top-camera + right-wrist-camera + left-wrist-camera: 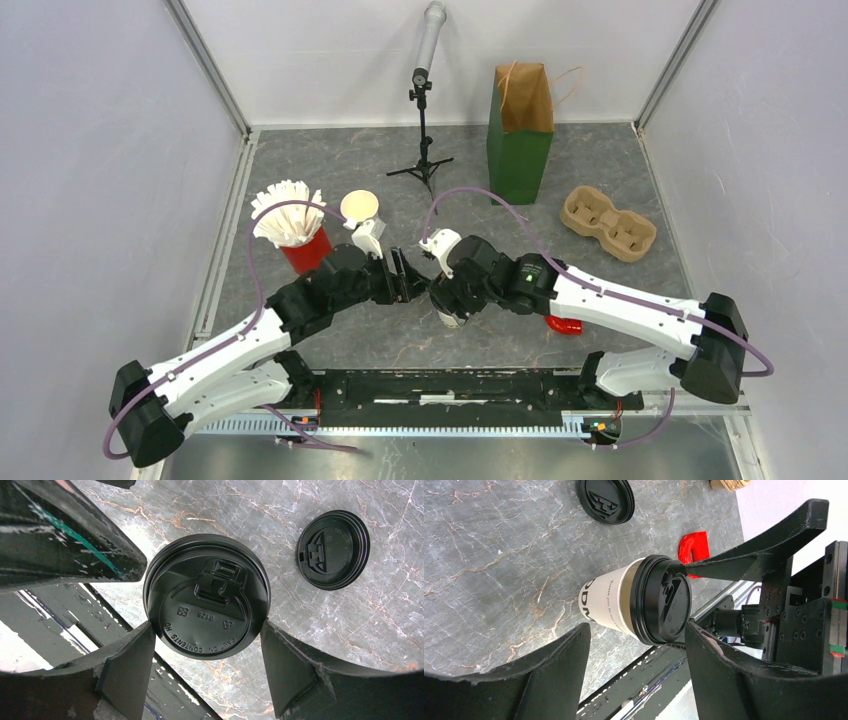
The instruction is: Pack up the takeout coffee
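The takeout coffee (452, 319) stands upright on the grey marbled table (620, 160), near the middle and toward the near edge, right where the two arms meet, and from above it is mostly covered by them. Its black lid (206, 596) is not yet seated on the cream cup. The right gripper (206, 624) sits over it from above, one finger (127, 667) against the lid's rim at 8 o'clock and the other at 4 o'clock in the wrist view, so it has the lid between its fingers. The left gripper (638, 626) reaches in from 9 o'clock, its jaws spread wide, and the cup shows just beyond its fingertips. Whether either tip touches the cup cannot be told. A spare black lid (332, 550) lies flat on the table at 2 o'clock from the cup in the right wrist view. Looking outward from above, a small red object (565, 325) lies at 3 o'clock and the brown cup carrier (608, 222) at 2 o'clock. The tall green paper bag (520, 130) stands open at 1 o'clock, near the back wall. A small black tripod (424, 150) stands at 12, an open cream cup (360, 207) at 11, and the red cup of white sticks (300, 238) at 10.
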Controlling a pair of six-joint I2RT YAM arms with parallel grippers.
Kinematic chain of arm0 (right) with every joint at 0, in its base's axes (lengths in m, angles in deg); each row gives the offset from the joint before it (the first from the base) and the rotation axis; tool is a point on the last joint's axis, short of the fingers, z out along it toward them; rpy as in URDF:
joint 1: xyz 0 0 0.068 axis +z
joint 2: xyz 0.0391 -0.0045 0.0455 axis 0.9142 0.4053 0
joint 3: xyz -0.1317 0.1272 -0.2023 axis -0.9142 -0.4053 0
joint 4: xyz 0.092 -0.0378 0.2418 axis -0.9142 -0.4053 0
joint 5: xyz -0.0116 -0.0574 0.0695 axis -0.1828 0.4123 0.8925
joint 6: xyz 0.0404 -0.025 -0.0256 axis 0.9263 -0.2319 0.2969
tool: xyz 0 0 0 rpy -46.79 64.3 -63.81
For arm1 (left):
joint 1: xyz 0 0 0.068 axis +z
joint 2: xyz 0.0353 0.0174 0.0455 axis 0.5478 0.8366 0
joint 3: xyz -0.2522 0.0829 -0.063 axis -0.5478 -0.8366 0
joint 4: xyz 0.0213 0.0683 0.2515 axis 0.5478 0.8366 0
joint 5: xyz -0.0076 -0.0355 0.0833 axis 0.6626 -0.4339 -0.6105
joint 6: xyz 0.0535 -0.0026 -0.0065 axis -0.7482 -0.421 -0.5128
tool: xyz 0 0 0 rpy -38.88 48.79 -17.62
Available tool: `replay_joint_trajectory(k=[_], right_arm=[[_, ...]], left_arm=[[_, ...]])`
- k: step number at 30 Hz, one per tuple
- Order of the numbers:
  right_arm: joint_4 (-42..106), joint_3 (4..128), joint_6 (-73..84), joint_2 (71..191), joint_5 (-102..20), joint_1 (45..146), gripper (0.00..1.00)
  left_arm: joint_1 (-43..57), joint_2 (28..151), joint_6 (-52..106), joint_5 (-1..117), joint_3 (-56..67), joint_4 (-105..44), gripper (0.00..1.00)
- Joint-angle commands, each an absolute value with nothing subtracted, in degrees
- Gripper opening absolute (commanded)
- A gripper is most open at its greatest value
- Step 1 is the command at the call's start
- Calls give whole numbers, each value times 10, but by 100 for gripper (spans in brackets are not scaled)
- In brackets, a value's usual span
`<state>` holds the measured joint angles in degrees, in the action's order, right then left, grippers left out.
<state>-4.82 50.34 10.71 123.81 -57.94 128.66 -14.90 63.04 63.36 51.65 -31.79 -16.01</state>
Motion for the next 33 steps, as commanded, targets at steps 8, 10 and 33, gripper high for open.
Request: replay_joint_trajectory(k=[8, 10, 33], right_arm=[[-70, 547, 116, 1264, -599, 1291, 80], [-70, 549, 116, 1265, -604, 1291, 81], [-35, 525, 115, 1221, -557, 1291, 82]], left_arm=[[-146, 663, 640, 521, -330, -222, 72], [-146, 668, 639, 519, -331, -226, 71], [-146, 697, 629, 514, -334, -228, 68]])
